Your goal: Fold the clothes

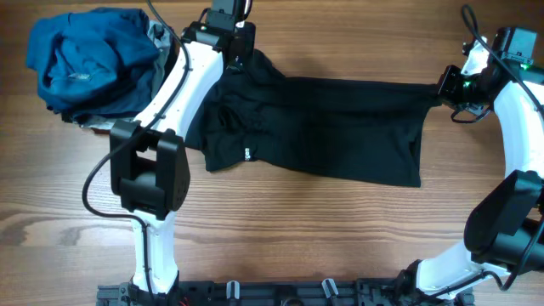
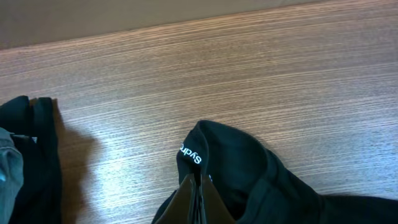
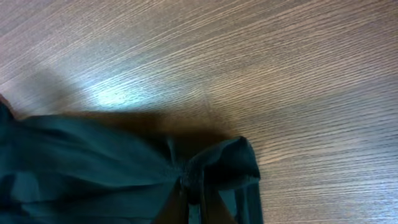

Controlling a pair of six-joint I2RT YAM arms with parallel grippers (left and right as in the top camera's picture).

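left pincer (image 1: 238,59) grips the far left edge of the black t-shirt (image 1: 340,127). the shirt lies stretched across the surface (image 1: 323,229), apparently folded once lengthwise. right pincer (image 1: 444,87) grips its far right corner. further folds remain.

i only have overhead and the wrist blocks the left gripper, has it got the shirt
observer: Yes. The left wrist view shows the left gripper shut on a bunched fold of the shirt, just below its white lettering.
operator: and the right one
observer: The right gripper is shut too, pinching a puckered corner of the fabric.
operator: corner lifted or flat
observer: A shadow falls on the table beside it, so it seems slightly lifted.
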